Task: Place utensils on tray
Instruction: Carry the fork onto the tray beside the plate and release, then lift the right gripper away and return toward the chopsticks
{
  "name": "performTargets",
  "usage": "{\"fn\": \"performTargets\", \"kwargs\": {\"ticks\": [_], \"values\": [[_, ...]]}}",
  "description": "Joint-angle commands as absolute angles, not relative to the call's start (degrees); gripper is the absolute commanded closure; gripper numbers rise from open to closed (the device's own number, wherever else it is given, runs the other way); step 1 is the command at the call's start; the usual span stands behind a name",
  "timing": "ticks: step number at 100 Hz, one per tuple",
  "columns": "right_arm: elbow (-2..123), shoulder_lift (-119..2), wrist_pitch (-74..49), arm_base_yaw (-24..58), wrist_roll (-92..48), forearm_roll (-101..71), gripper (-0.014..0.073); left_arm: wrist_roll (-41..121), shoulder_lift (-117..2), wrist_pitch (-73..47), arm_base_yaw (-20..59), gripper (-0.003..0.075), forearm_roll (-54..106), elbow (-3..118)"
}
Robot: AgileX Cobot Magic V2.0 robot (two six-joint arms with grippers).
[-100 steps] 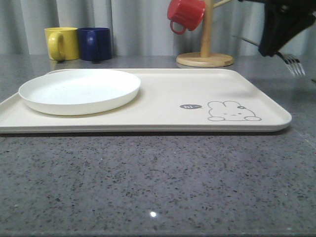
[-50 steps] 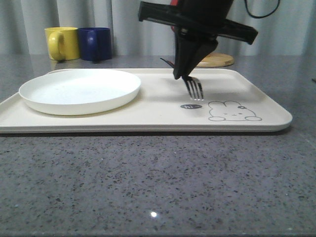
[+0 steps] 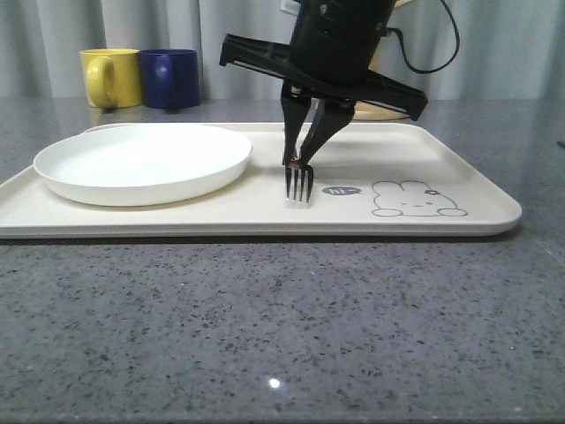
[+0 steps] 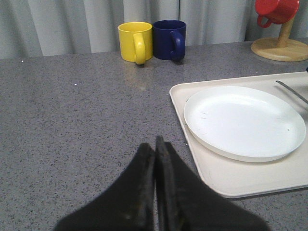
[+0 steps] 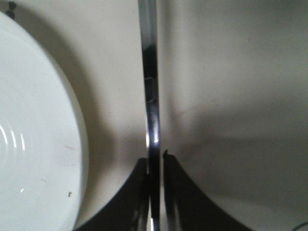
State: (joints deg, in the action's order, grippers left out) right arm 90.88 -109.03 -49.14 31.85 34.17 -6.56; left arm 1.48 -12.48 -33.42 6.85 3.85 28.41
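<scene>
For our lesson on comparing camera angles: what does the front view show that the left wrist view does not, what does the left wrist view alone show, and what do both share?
Front view alone: the right claw shut on the fork, tines down at the tray, beside the rabbit drawing.

Left wrist view alone: the left claw, shut and holding nothing, over bare table, and the red mug on its wooden stand.

Both: the white plate, yellow mug, blue mug and tray.

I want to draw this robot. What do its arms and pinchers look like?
Both are black. The right gripper has two slim fingers that taper to points, under a wide flat black bar like a crosspiece, and a thin black cable loops behind it. The left gripper has two matte black, wedge-shaped fingers, broad at the base and narrow at the tips. No stickers or writing can be seen.
</scene>
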Motion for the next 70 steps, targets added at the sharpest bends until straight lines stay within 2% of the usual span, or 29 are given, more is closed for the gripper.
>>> {"fn": "performTargets", "kwargs": {"ticks": [1, 8, 13, 44, 70], "values": [[92.84, -106.06, -46.84, 31.77, 34.08, -6.27, 0.0328, 0.98, -13.1, -29.17, 7.17, 0.0739, 4.14, 29.89], [92.84, -106.06, -46.43, 31.77, 34.08, -6.27, 0.0249, 0.98, -13.1, -29.17, 7.17, 0.0739, 4.14, 29.89], [92.84, -106.0, -46.09, 31.77, 34.08, -6.27, 0.0228, 0.98, -13.1, -29.17, 7.17, 0.0739, 4.14, 29.89], [92.84, -99.92, -47.89, 31.62, 34.08, 2.77, 0.0228, 0.98, -13.1, -29.17, 7.17, 0.0739, 4.14, 29.89], [92.78, -93.03, -61.3, 28.41, 31.23, 20.91, 0.0228, 0.98, -13.1, -29.17, 7.17, 0.0739, 4.14, 29.89]]}}
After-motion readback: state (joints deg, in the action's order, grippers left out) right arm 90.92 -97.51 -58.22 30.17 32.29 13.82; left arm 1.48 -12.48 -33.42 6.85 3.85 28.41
